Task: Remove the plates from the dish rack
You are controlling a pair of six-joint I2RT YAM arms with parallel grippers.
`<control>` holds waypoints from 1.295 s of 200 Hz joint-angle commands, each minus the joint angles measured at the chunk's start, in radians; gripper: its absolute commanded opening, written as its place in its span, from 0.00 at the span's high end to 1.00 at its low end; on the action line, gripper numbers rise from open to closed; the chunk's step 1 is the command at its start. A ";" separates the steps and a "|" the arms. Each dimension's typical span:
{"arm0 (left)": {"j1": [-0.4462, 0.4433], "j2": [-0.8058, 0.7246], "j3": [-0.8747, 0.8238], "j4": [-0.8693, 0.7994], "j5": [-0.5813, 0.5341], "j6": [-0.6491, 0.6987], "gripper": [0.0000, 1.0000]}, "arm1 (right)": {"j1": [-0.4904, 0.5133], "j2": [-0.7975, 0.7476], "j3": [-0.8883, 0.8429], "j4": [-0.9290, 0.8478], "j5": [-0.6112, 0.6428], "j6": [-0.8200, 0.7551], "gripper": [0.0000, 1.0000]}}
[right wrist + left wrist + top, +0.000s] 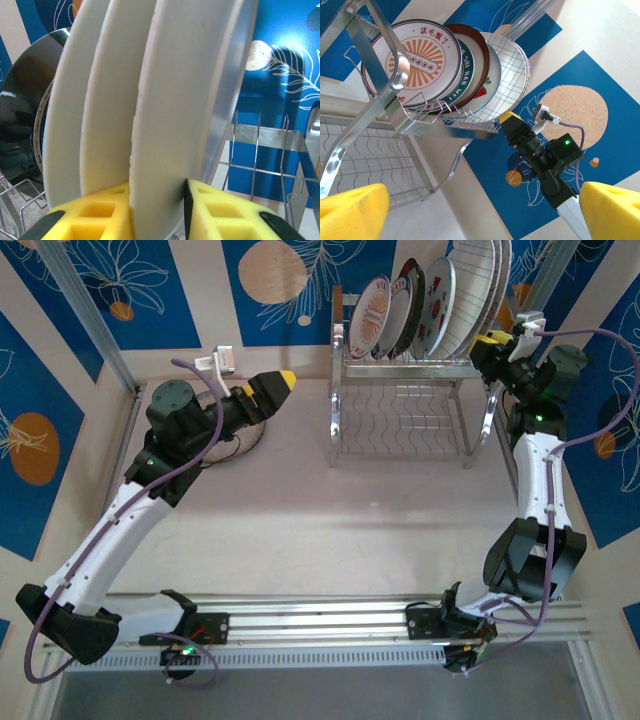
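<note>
Plates: standing on edge in upper tier of dish rack, far side of counter. Right hand: closing on rim of end plate. Left hand: released, jaws wide, left of rack.

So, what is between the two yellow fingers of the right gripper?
The rim of the outermost white plate stands between the fingers, which are still closing on it; the right wrist view shows this.

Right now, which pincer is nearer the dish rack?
The right pincer: its fingers are closing on a plate at the dish rack's right end. The left pincer hovers open, off to its left.
</note>
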 commanded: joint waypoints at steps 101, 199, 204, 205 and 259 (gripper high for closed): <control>-0.007 -0.013 -0.010 0.073 -0.009 -0.024 0.03 | 0.143 -0.068 -0.009 -0.100 0.426 0.039 0.99; -0.007 -0.017 -0.016 0.083 -0.012 -0.029 0.03 | 0.277 -0.070 0.092 -0.214 0.768 0.020 1.00; -0.007 -0.017 -0.016 0.085 -0.011 -0.029 0.03 | 0.278 -0.070 0.096 -0.216 0.773 0.018 1.00; -0.007 -0.016 -0.016 0.085 -0.010 -0.029 0.03 | 0.279 -0.071 0.096 -0.217 0.775 0.017 1.00; -0.008 -0.002 -0.002 0.103 -0.003 -0.033 0.03 | 0.288 -0.088 0.143 -0.252 0.834 -0.001 1.00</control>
